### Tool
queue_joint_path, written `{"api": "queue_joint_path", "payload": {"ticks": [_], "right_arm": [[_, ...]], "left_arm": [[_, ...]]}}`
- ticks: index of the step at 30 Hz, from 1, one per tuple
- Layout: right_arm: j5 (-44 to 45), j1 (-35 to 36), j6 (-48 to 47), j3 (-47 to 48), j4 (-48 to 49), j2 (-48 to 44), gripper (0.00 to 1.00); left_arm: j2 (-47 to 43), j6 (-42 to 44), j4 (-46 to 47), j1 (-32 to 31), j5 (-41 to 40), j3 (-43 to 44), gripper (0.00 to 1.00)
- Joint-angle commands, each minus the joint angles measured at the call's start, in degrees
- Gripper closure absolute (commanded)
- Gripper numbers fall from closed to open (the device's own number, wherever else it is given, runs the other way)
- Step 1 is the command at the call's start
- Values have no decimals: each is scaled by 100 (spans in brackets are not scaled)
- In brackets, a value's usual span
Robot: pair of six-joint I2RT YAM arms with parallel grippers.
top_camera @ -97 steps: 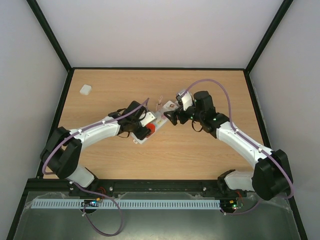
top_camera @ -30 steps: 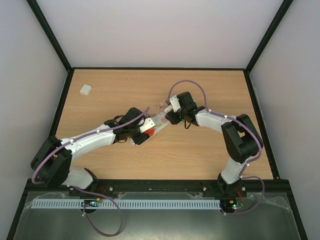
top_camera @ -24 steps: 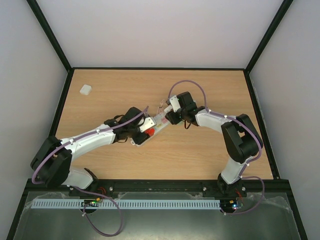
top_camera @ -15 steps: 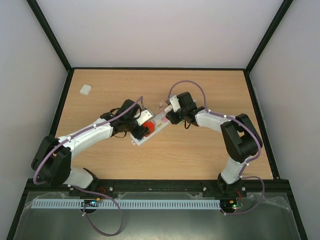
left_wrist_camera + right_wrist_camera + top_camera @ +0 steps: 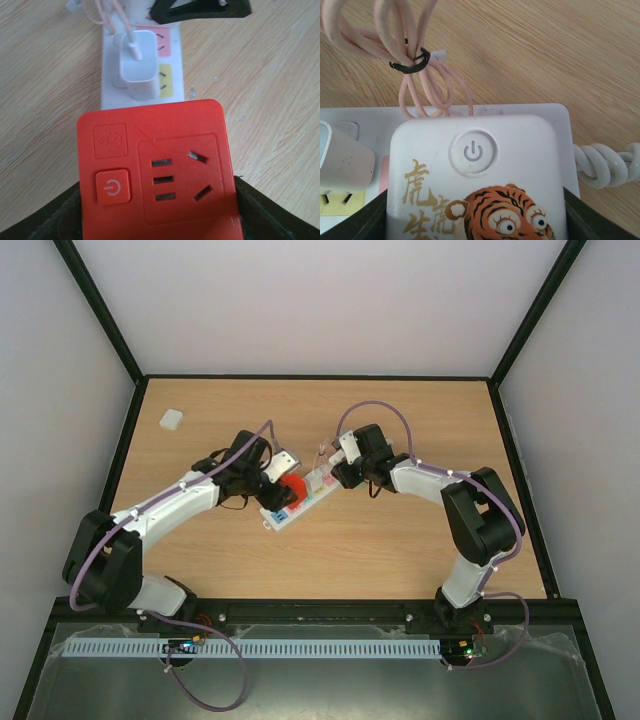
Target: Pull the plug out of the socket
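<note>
Left fingers (image 5: 47, 220) around one red plug (image 5: 155, 150)

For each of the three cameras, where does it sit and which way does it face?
Top external: above and behind the bases, looking down on the table; left arm and right arm meet at the socket.
Left wrist: on the left arm, facing down at the red plug, between its own fingers.
Right wrist: on the right arm, facing down at the tiger-print block, fingers at the bottom corners.
Shared: both wrist views show the white charger and pink cable.
</note>
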Motion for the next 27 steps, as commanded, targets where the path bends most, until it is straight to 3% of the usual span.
{"api": "queue_joint_path", "payload": {"ticks": [1,7,14,27], "right_arm": [[320,-61,-15,-141,-264,209,75],[262,-60,-4,-111,-284,150,72],[244,-60,6,-111,-300,105,71],[207,-60,-4,-87,-310,67,71]], "left_arm": [[-194,-58,-102,379,325,109,70],[9,111,-343,1415,772,441,69],[827,194,-389,2767,1378,1402,68],[2658,-457,74,4043,1842,3024,66]]}}
